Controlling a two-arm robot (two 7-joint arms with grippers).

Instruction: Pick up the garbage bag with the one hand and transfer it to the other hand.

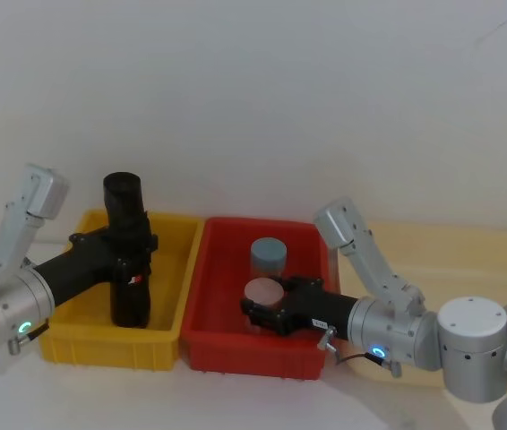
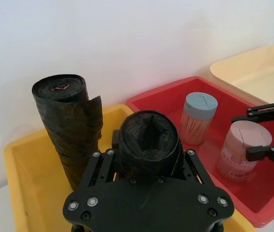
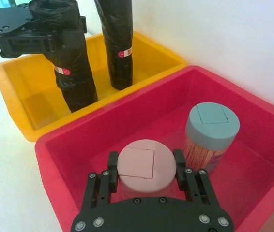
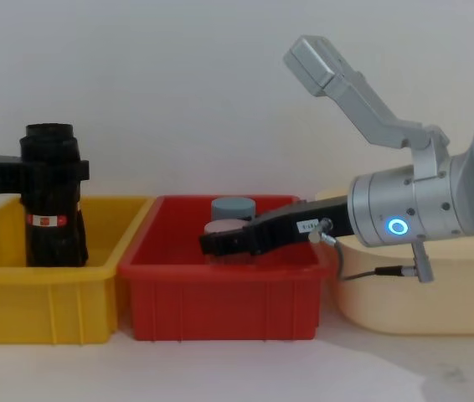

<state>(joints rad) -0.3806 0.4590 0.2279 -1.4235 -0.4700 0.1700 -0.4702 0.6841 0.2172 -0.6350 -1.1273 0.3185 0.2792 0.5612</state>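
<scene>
Over the yellow bin [image 1: 115, 345] the left gripper [image 1: 137, 244] (green ring on its wrist) is clamped around the upper middle of the garbage bag [image 1: 131, 300]. The roll leans slightly. Its top stands well above the rim and its foot is down inside the bin, though whether it touches the floor cannot be told. A second black roll [image 3: 118, 53] stands upright just behind it, near the bin's far wall, with a narrow gap between the two.

The red bin [image 1: 253, 354] sits edge to edge with the yellow one. Low inside it, the right gripper [image 1: 261, 309] (blue ring) has its fingers [image 3: 113, 166] pressed against both sides of the pink-lidded jar [image 1: 264, 291]. The blue-lidded jar [image 1: 268, 253] stands just beyond, near the back wall.

A cream bin [image 4: 404, 301] lies to the right of the red one. Above all three rims the air is open up to the white wall except for the arms and the rolls, and bare table [image 1: 101, 394] runs along the front.
</scene>
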